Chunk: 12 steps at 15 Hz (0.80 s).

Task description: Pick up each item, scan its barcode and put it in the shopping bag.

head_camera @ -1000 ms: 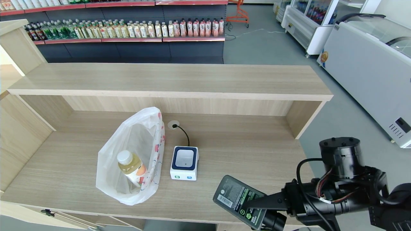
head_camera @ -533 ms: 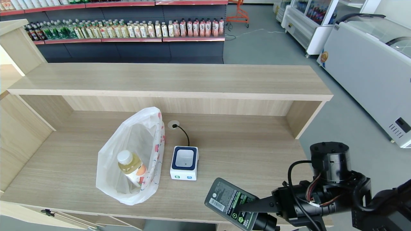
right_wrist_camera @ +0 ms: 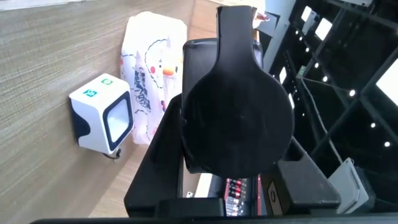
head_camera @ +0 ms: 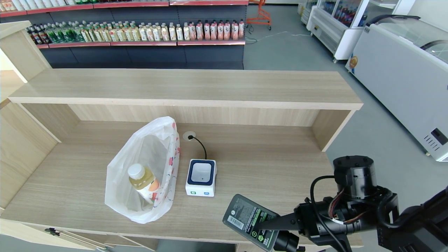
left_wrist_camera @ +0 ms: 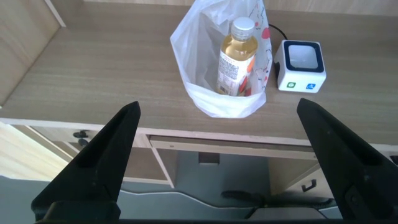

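Pack (head_camera: 245,217), dark, flat: lower centre-right of head view, over bench (head_camera: 273,164) front edge, clamped in R hand (head_camera: 276,224). Barcode patch + green marks face up; print illegible. Scanner (head_camera: 201,177) mid-frame, between pack and shopping bag (head_camera: 122,196); bottle (head_camera: 141,180) inside bag. L hand (left_wrist_camera: 217,109): wide open, empty.

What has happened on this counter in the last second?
The right gripper, clamped on the dark packet, carried it a little to the left, toward the barcode scanner, mostly in the first half second. Nothing was picked up or let go. The shopping bag, the bottle inside it and the barcode scanner stayed put.
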Motion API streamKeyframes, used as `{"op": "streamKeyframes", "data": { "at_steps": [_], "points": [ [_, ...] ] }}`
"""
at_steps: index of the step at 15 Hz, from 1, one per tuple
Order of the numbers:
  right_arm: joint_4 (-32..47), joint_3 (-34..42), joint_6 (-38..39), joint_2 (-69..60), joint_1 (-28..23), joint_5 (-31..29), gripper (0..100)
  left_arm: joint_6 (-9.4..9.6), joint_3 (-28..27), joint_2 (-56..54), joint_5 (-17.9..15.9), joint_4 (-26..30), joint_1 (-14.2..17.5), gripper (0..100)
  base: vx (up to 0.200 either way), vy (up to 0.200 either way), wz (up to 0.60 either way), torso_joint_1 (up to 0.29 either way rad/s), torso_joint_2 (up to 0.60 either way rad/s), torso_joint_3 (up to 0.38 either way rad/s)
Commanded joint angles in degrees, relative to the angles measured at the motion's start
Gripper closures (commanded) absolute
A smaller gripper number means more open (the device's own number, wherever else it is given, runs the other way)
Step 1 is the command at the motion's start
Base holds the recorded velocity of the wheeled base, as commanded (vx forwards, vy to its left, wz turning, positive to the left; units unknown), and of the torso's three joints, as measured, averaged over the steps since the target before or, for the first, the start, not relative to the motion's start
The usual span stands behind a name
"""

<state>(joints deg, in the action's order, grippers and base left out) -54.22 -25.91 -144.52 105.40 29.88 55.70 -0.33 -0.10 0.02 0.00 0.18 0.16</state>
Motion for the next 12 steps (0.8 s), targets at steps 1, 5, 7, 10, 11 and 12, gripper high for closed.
{"op": "streamKeyframes", "data": {
  "at_steps": [1,5,7,10,11,12],
  "points": [
    [0.0,-0.11,0.03,0.24,0.09,0.02,100,-0.02,0.01,-0.02,0.0,-0.01,0.02,0,0.0,0.0,0.0,0.0,0.0,0.0],
    [0.0,-2.48,0.12,0.68,0.09,0.02,100,-0.02,0.01,-0.02,0.0,-0.01,0.02,0,0.0,0.0,0.0,0.0,0.0,0.0],
    [0.0,-4.15,0.12,0.77,0.0,0.02,100,-0.02,0.01,-0.02,0.0,-0.01,0.02,0,0.0,0.0,0.0,0.0,0.0,0.0],
    [0.0,-4.07,0.03,1.04,0.0,0.02,100,-0.02,0.01,-0.02,0.0,-0.01,0.02,0,0.0,0.0,0.0,0.0,0.0,0.0],
    [0.0,-4.07,0.03,1.12,0.0,0.02,100,-0.02,0.01,-0.02,0.0,-0.01,0.02,0,0.0,0.0,0.0,0.0,0.0,0.0],
    [0.0,-4.07,0.03,1.12,0.0,0.02,100,-0.02,0.01,-0.02,0.0,-0.01,0.02,0,0.0,0.0,0.0,0.0,0.0,0.0]
  ]
}}
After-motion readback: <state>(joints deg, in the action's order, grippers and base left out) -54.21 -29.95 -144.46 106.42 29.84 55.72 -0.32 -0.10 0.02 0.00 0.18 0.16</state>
